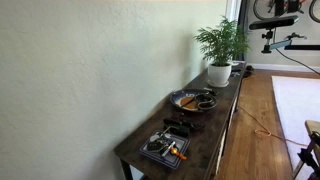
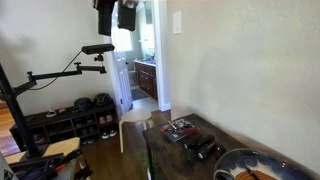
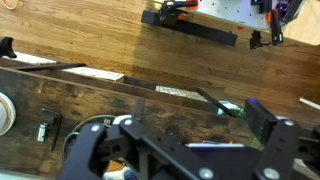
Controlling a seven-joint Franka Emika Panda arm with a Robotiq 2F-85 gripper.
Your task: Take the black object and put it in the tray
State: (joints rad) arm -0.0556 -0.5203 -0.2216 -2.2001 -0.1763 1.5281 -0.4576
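Observation:
The black object point(image 1: 178, 126) lies on the long dark table, between a tray and a bowl; it shows in both exterior views point(image 2: 203, 148). The dark tray point(image 1: 150, 152) sits near the table's end and holds small items, one of them orange; it also shows in an exterior view point(image 2: 172, 124). My gripper point(image 3: 197, 118) is open and empty. It hangs high above the table's edge, far from both things, and shows at the top of an exterior view point(image 2: 116, 20). I cannot pick out the black object in the wrist view.
A wide bowl point(image 1: 192, 99) stands past the black object, and a potted plant point(image 1: 220, 45) at the far end. A wall runs along the table. The plant's white pot stands on the table. A camera stand point(image 2: 95, 48) is on a light wooden tabletop, and a shoe rack point(image 2: 70, 125) stands on the wooden floor.

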